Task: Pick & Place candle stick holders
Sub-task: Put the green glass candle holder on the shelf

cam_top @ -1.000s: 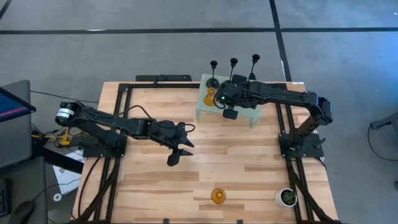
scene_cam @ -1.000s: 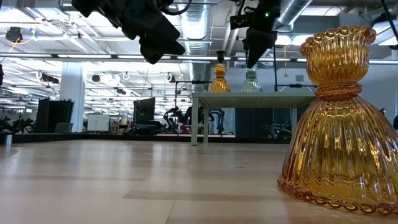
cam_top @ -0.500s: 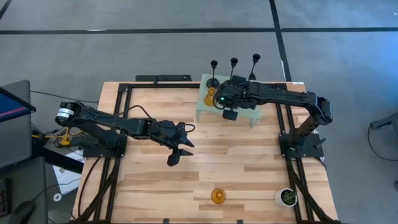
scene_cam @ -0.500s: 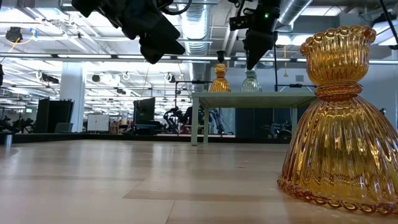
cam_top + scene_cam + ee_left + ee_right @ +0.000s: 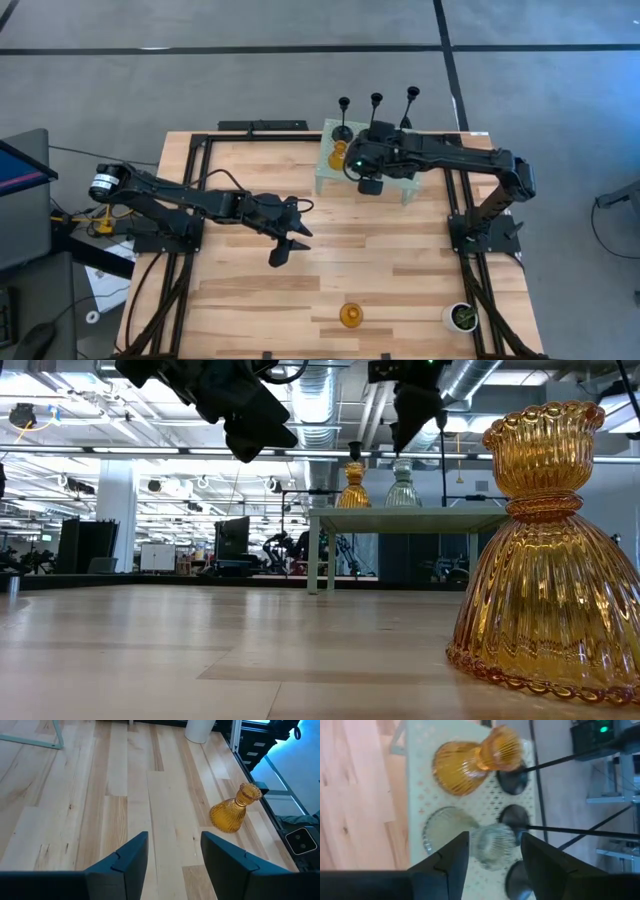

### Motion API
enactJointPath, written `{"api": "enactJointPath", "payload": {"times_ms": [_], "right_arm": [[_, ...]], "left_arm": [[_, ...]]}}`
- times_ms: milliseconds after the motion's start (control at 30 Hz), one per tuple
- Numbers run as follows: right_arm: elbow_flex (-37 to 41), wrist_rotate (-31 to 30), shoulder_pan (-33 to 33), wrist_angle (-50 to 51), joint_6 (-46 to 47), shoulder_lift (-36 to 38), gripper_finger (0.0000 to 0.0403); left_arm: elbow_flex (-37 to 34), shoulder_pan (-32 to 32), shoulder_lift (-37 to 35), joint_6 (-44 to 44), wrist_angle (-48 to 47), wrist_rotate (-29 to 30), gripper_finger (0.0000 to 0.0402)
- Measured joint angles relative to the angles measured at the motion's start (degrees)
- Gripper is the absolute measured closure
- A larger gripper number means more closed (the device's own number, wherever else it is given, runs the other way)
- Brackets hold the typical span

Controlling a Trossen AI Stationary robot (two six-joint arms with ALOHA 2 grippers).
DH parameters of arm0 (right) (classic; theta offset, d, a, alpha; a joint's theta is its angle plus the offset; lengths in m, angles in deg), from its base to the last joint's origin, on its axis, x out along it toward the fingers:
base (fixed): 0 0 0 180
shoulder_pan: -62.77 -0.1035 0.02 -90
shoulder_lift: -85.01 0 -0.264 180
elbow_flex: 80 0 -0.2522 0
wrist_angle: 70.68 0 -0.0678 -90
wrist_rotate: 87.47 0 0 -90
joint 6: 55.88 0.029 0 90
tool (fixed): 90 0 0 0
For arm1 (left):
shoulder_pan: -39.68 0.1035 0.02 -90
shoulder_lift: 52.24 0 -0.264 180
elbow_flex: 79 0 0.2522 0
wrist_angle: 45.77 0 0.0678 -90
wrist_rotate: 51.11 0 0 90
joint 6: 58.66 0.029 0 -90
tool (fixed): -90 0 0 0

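Right gripper point(image 5: 369, 186) poised above the raised pale green stand point(image 5: 328, 180), fingers spread apart and holding nothing, the pale grey-green holder point(image 5: 492, 846) directly beneath and between the fingers, apparently just set down and freed. Wooden table point(image 5: 240, 300) broad and mostly bare on the near side of this gripper, giving ample room for retreat toward the middle. Stand small and crowded by comparison: an amber holder point(image 5: 475, 760) upright on it just beside the grey-green one, with the round bases of the three black thin-stemmed holders point(image 5: 376, 113) along the stand's far edge, stems rising close behind the gripper. Probable reason for grouping on the stand: collection point for all six pieces. Tight clearance here; a straight lift judged safest, since sideways travel risks brushing the thin stems or nudging a piece toward the stand's edge. Left gripper point(image 5: 281, 253) waiting over the table's middle, well apart from the stand, fingers parted and empty. Second amber holder point(image 5: 350, 315) alone and upright ahead of the left gripper, near the table's front edge, not yet moved, open wood on every side for an approach. Small white pot point(image 5: 461, 317) in the front corner, near that holder but clear of it.
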Motion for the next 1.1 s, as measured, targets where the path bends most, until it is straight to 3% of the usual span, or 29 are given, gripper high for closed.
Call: {"api": "enactJointPath", "payload": {"times_ms": [267,533,1100], "right_arm": [[-4.42,0.48,-1.39,2.4,0.6,0.11,0.026],[-4.95,13.07,-2.18,3.63,0.81,0.11,0.0391],[-2.37,18.02,1.51,3.62,5.28,-0.46,0.0403]], "left_arm": [[0.0,0.01,0.0,0.0,-0.01,0.0,0.022],[0.0,0.02,0.0,-0.01,-0.02,0.0,0.022],[0.0,0.02,0.01,-0.02,-0.04,0.0,0.022]]}}
